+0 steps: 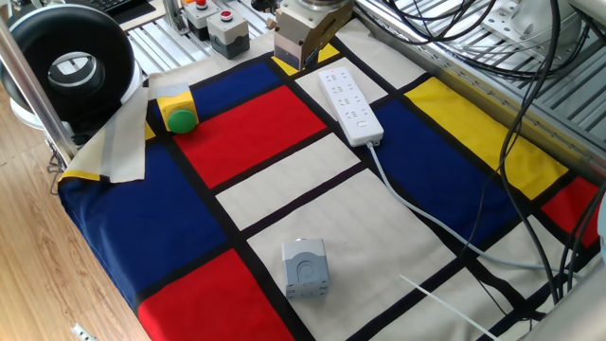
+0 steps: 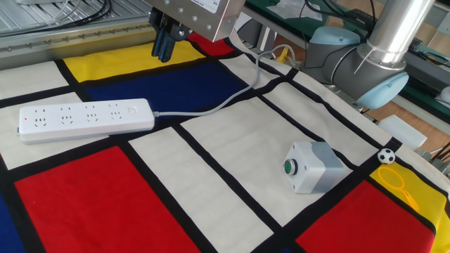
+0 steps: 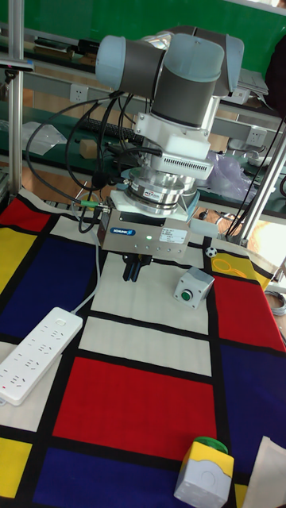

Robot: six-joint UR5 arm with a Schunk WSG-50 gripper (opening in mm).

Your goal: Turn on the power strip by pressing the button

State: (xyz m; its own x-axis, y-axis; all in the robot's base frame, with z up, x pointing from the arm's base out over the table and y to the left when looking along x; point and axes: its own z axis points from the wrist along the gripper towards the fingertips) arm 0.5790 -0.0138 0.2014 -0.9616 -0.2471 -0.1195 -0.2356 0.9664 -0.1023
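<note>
The white power strip (image 2: 84,118) lies flat on the chequered cloth, and its white cable (image 2: 211,107) runs off to the right. It also shows in the one fixed view as power strip (image 1: 350,104) and in the tall view as power strip (image 3: 36,353). The button (image 2: 132,109) is a small pale switch at the cable end. My gripper (image 2: 164,48) hangs in the air behind the strip, above the yellow and blue panels. It touches nothing, and its two dark fingers are pressed together, shut and empty. In the tall view the gripper (image 3: 133,272) is right of the strip's cable end.
A grey box with a green button (image 2: 313,167) stands on the cloth to the right. A yellow box with a green dome (image 1: 178,112) sits near the cloth's left edge. Grey boxes with red buttons (image 1: 227,28) stand off the cloth behind. Cables (image 1: 530,189) hang along the right side.
</note>
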